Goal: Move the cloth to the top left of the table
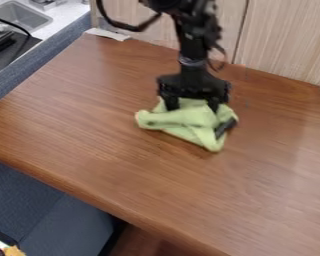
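The black gripper (192, 105) hangs down over the upper middle of the brown wooden table (96, 125). Its two fingers stand wide apart, open, with their tips down at the back part of the cloth. The light green cloth (189, 123) lies crumpled below and between them, one rounded fold sticking out to the left and a corner pointing toward the front. A small dark piece (225, 128) rests against the cloth's right side; what it is I cannot tell.
Light wood panels (283, 40) stand along the table's back edge, with a white strip (108, 34) at the back left corner. A metal sink (19, 17) is beyond the left edge. A blue-grey surface (39, 205) lies below the front edge.
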Robot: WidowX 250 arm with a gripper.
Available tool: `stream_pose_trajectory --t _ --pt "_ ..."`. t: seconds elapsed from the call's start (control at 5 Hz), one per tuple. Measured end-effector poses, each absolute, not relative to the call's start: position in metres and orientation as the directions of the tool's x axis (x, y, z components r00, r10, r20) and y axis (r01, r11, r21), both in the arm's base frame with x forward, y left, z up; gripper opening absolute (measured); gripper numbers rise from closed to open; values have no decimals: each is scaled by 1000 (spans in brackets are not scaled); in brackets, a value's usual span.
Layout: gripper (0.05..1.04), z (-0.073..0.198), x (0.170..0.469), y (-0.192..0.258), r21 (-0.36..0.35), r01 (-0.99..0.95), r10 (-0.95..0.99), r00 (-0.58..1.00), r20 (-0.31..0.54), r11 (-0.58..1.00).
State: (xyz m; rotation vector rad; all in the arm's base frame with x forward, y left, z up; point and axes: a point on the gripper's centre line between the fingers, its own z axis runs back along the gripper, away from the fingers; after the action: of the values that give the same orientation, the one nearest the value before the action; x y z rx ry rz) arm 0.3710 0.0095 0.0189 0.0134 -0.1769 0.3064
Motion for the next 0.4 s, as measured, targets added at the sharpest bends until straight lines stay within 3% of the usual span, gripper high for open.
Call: stream_pose_trajectory --t 0.4 --pt "1000 22 390 78 -9 -477 471 864 180 879"
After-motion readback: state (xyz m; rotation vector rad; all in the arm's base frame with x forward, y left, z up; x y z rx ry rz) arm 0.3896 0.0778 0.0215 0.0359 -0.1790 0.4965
